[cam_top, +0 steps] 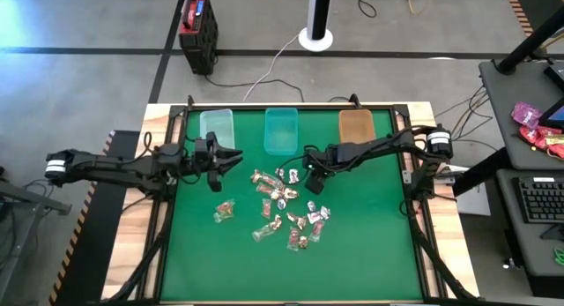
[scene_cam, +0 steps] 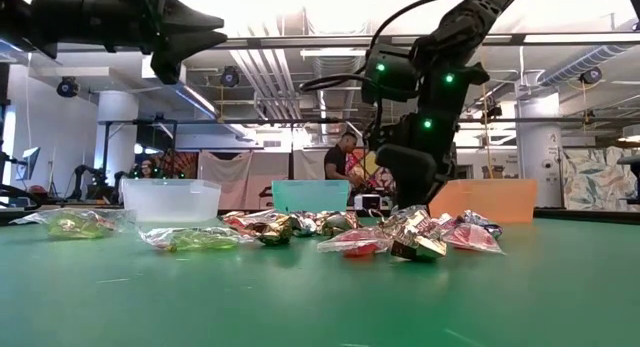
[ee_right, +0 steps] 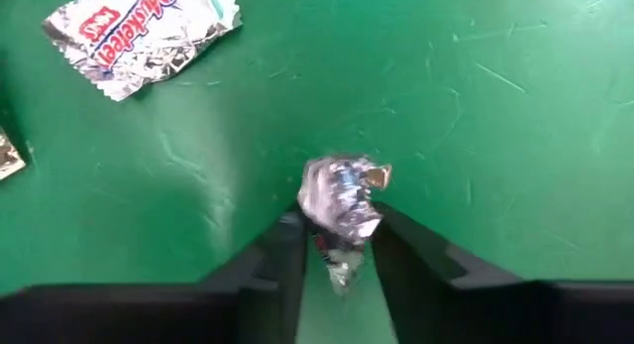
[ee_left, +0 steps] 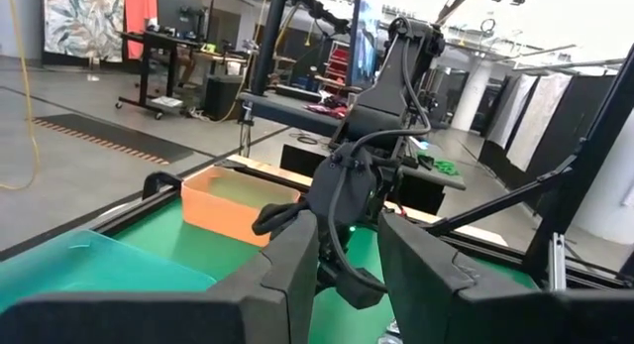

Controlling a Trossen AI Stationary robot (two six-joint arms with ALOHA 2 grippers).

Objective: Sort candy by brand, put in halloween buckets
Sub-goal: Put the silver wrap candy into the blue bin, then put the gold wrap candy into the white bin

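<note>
Jaws of the right gripper [ee_right: 335, 253] are just closing on one silvery-wrapped candy [ee_right: 342, 200], still down at the green desk [cam_top: 352, 253]; from the wrist view the wrapper sticks out past the fingertips w/ bare green mat beyond it. Another silver-and-red wrapped piece [ee_right: 139, 32] lies flat on the mat, off to one side of those jaws and apart from them. From above, the right gripper [cam_top: 314, 178] hangs at the far-right edge of the candy pile [cam_top: 282, 209], w/ the rest of the pile spread toward the near side and left of it. Teal bin [cam_top: 282, 130] sits just beyond it, orange bin [cam_top: 357, 125] beyond and to its right, pale clear-green bin [cam_top: 217, 125] farther left. Left gripper [cam_top: 231, 156] has its jaws spread open, nothing between them, hovering above the desk just in front of the clear-green bin, left of the pile and well apart from the right gripper. Its wrist view looks between its two dark fingers [ee_left: 287, 275] across at the right arm, w/ the orange bin [ee_left: 233, 205] and a corner of the teal bin [ee_left: 89, 270] on the mat. At desk height, a person [scene_cam: 340, 159] shows in the room behind the bins.
</note>
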